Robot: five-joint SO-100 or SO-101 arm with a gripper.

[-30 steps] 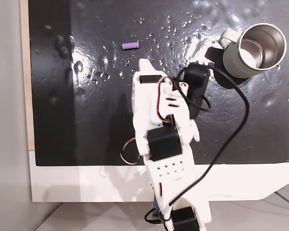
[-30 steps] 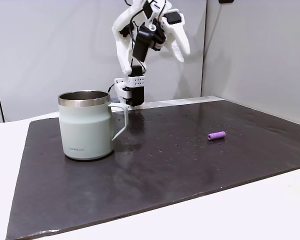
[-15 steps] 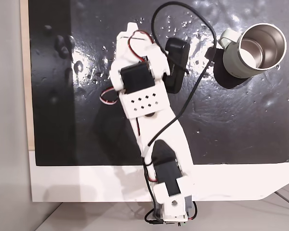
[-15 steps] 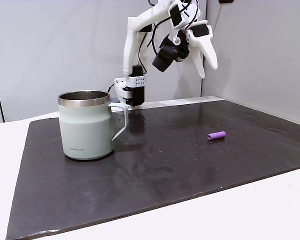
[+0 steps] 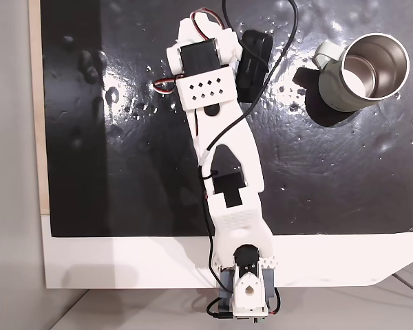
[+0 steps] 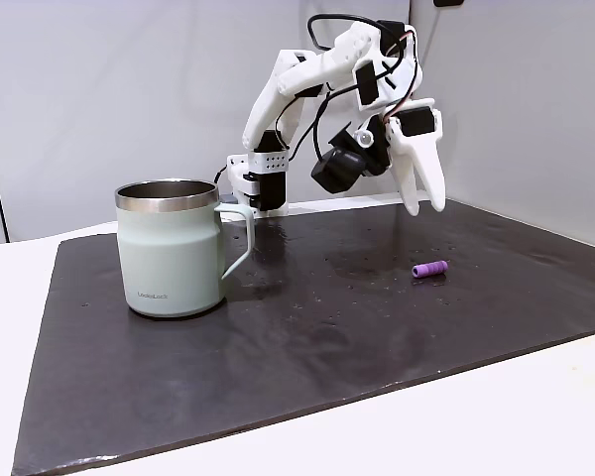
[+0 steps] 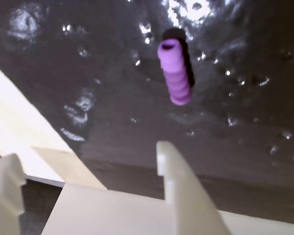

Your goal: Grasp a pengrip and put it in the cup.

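Gripper (image 7: 88, 161) jaws spread, hovering above the pengrip (image 7: 175, 72) lying on the dark mat (image 6: 327, 327); cup (image 6: 171, 248) well apart.

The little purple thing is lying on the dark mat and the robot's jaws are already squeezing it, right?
Not quite. The purple pengrip is lying on the dark mat, but nothing is squeezing it. In the fixed view from the side the gripper hangs in the air above it, and the wrist view shows the pengrip lying free ahead of the open jaws.
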